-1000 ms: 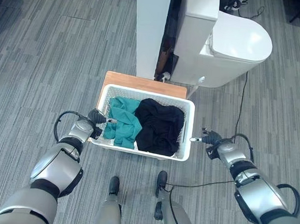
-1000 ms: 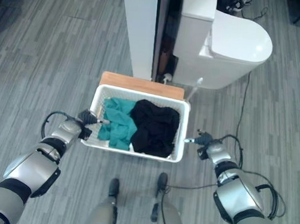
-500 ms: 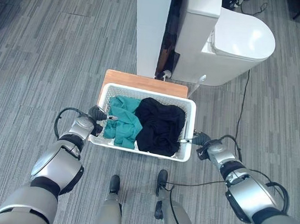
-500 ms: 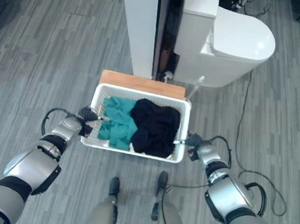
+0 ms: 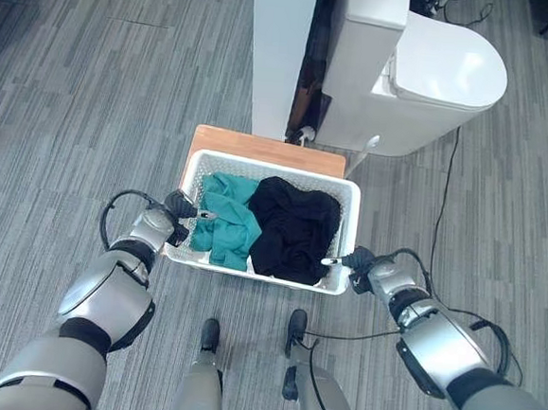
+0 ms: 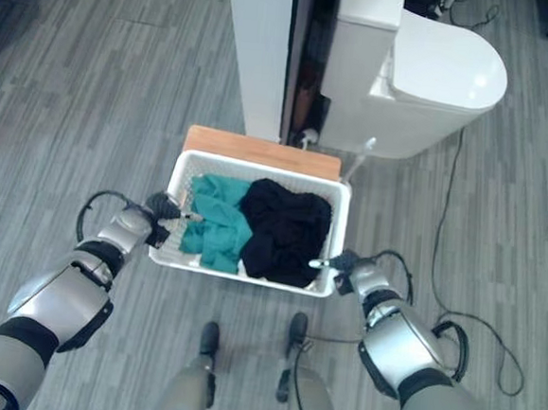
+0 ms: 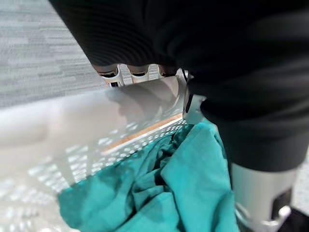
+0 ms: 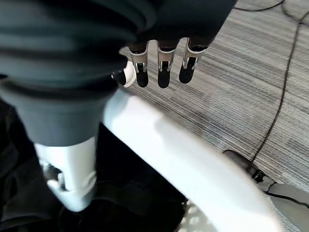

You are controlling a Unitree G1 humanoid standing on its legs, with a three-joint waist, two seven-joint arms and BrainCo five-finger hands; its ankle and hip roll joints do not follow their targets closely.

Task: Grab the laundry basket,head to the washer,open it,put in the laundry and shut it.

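left hand (image 5: 171, 218), right hand (image 5: 365, 267) on one laundry basket (image 5: 346, 196) | two garments: teal (image 5: 223, 222), black (image 5: 293, 228)

basket (image 5: 350, 197) as landmark | far side blocked: wooden board (image 5: 265, 150), white pillar (image 5: 279, 53), white appliance (image 5: 417, 79) close behind | left and right sides: open carpet (image 5: 73, 104) | right: thin cable (image 5: 443, 195) lying across floor

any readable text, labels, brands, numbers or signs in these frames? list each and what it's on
None readable.
White perforated plastic laundry basket: no label or print visible.
Teal garment and black garment: no print or tag visible.
White appliance with rounded front: no marking visible.
Left hand and right hand, at the basket's rim: no marking visible.
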